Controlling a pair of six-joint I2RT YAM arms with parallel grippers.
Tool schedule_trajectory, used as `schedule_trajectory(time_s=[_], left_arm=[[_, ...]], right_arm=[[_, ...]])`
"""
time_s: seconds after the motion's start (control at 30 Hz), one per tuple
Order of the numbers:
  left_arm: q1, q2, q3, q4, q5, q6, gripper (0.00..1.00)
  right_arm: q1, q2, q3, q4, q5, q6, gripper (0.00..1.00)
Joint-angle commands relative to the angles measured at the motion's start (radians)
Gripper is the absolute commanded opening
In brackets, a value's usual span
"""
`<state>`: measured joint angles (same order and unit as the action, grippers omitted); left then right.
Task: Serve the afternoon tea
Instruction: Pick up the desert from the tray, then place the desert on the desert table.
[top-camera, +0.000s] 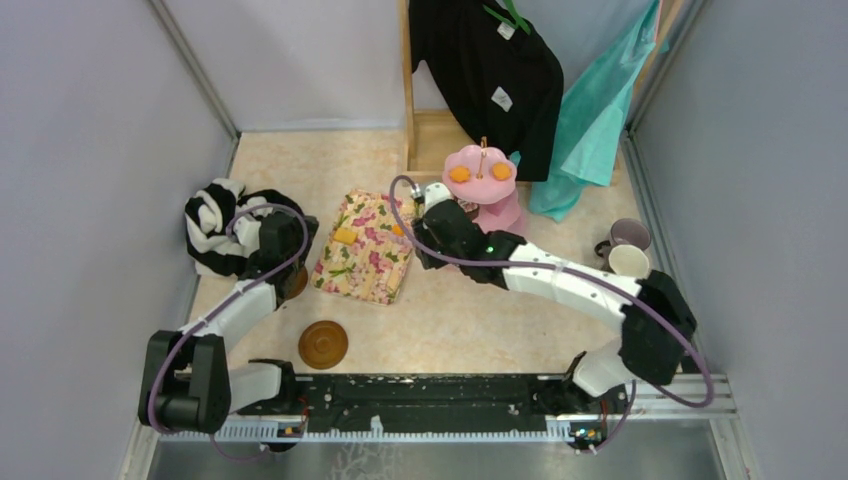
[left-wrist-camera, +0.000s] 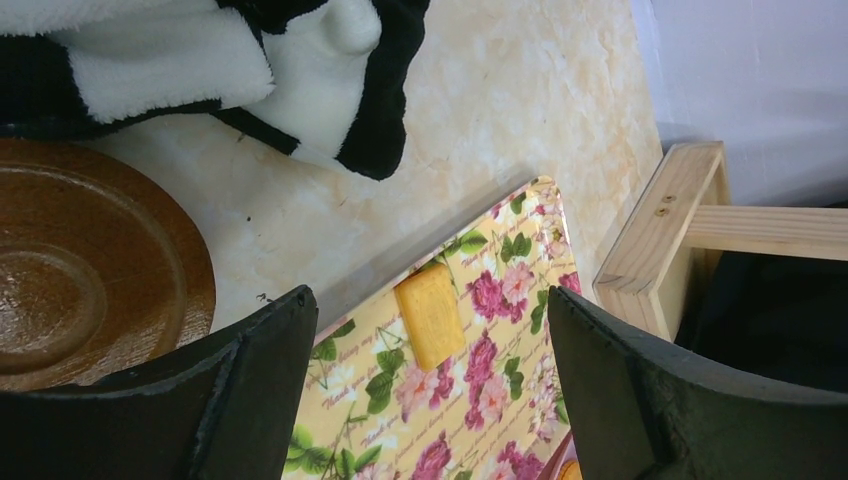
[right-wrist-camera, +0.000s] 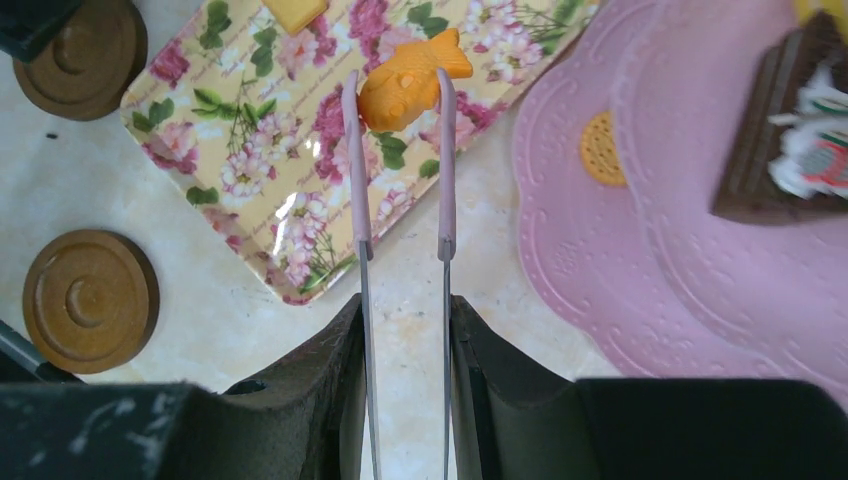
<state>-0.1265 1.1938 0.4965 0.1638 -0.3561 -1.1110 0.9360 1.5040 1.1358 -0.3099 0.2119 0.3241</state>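
We see right gripper clamping pink tongs, orange fish-shaped toy pastry pinched ahead; left gripper wide open.

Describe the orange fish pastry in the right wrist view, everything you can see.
The orange fish pastry is a small glossy toy, plastic-looking, moulded as a fish with its forked tail toward the upper right. It is pinched between the pink tips of the tongs held by the right gripper, over the floral-print tray. Whether it is lifted or resting there cannot be told.
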Motion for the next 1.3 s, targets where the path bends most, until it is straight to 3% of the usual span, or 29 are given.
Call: schedule_trajectory(time_s=[0.0, 0.6, 1.27], left_arm=[[-0.015, -0.023, -0.006, -0.007, 0.0, 0.0, 0.9], [-0.055, -0.057, 0.001, -0.024, -0.023, 0.011, 0.9], [-0.109, -0.043, 0.002, -0.005, -0.049, 0.008, 0.9]], right_arm=[[0.011, -0.175, -0.081, 0.064, 0.086, 0.058, 0.16], [0.011, -0.505, -0.383, -0.016, 0.236, 0.209, 0.14], [-0.026, -0.541, -0.571, 0.089, 0.388, 0.212, 0.14]])
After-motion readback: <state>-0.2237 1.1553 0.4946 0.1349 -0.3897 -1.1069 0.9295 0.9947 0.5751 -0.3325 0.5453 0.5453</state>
